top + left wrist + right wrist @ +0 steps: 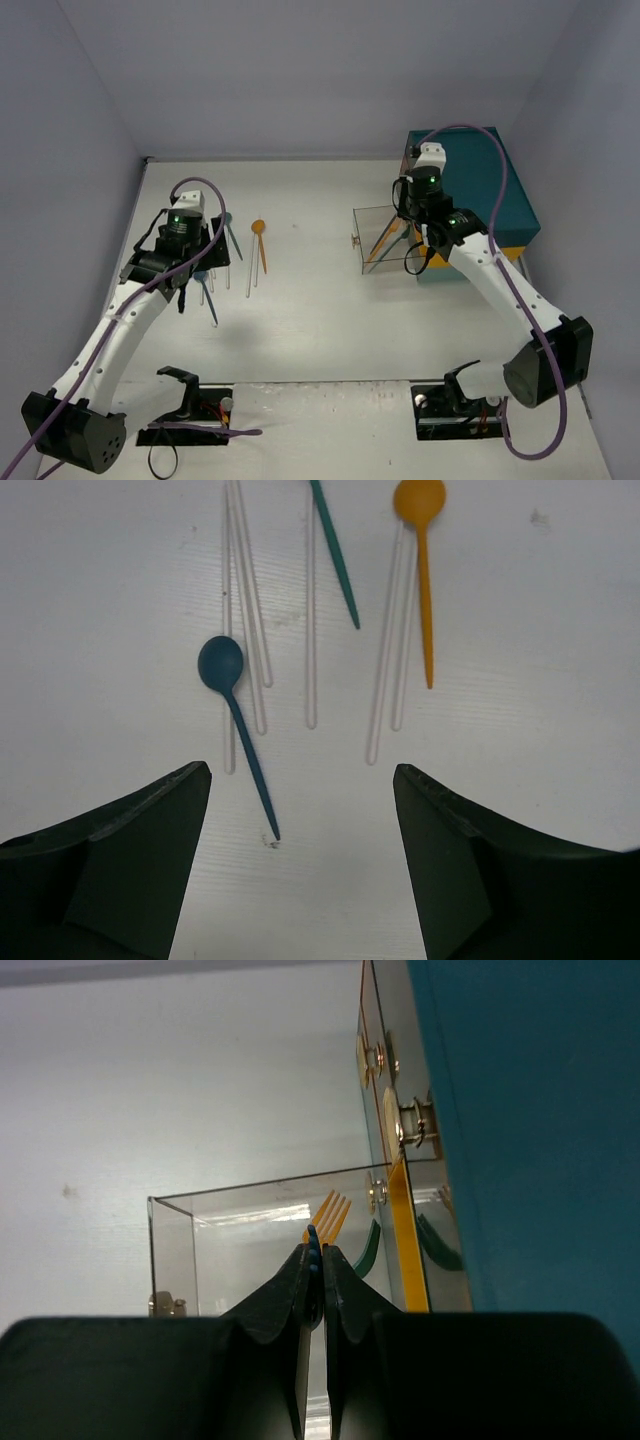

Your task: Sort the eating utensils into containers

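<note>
top view: the left gripper (192, 285) is hovering over the loose utensils (262, 255) at left, while the right gripper (415, 242) is hanging over the clear container (372, 215) at right.

left wrist view: the jaws are standing wide. the blue spoon (238, 730) is lying just ahead, left of centre, with its handle slanting down into the gap.

right wrist view: the fingers are pinching what looks like a blue utensil (313, 1243), with the container beyond them.
</note>
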### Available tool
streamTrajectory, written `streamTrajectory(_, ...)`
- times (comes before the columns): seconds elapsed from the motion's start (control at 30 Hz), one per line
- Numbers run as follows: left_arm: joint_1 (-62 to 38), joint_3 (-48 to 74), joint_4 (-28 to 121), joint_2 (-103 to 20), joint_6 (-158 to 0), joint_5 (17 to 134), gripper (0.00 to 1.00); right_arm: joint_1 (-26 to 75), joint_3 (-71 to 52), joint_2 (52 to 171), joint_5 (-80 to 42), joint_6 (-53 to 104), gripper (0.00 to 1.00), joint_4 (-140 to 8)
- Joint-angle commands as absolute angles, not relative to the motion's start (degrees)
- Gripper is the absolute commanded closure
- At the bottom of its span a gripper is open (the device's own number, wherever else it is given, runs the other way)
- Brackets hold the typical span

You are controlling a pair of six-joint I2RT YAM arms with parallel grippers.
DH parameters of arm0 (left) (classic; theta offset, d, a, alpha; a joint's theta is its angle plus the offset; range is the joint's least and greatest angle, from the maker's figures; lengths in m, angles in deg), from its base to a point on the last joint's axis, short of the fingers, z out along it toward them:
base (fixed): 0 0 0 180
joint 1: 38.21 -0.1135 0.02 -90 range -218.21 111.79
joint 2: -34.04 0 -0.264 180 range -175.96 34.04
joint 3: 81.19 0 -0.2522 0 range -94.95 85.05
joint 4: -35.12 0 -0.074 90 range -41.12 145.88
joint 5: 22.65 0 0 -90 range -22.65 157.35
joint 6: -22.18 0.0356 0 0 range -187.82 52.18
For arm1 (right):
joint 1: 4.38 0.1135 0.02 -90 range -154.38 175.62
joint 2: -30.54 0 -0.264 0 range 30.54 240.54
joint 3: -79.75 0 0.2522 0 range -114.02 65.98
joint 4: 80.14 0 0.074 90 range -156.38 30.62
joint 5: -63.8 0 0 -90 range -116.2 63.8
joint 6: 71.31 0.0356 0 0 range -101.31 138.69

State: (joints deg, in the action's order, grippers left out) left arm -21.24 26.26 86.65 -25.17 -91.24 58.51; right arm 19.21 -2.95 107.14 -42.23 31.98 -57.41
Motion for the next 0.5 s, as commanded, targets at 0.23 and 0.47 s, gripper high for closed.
streamTrajectory(0.23,-21.9,34.6,79.4,-21.3,-89.4,51.9,0.29,21.3,-4.7,109.4,-44.5,33.0,0.39,-57.9)
streamTrajectory(0.47,-22.0,34.7,78.5,-22.7,-88.9,51.5,0.29,33.4,-9.8,110.3,-45.9,30.9,0.31,-55.2)
